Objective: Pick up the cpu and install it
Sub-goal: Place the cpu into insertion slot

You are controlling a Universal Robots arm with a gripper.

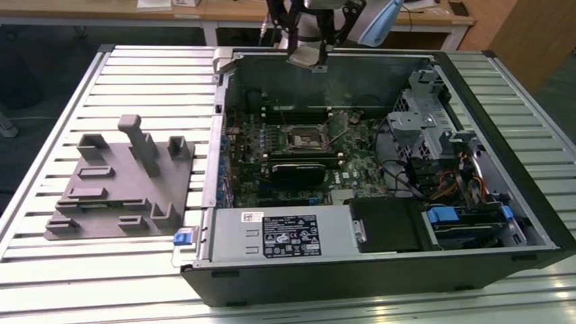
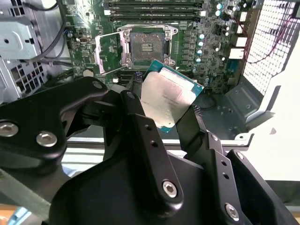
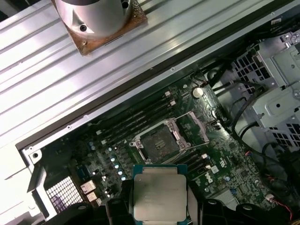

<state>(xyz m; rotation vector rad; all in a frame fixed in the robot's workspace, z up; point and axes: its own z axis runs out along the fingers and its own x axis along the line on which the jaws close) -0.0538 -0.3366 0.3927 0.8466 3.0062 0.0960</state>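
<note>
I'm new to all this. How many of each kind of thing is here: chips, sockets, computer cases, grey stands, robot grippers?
cpu: 1, held above the motherboard
gripper: 1, shut on the cpu
socket: 1, frame open, empty
computer case: 1, lying open
grey stand: 1, beside the case
Total: 5

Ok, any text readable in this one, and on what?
On the white label of the power supply: print, too small to read.
On the cpu held in the gripper: no marking legible.
On the motherboard: markings too small to read.
</note>
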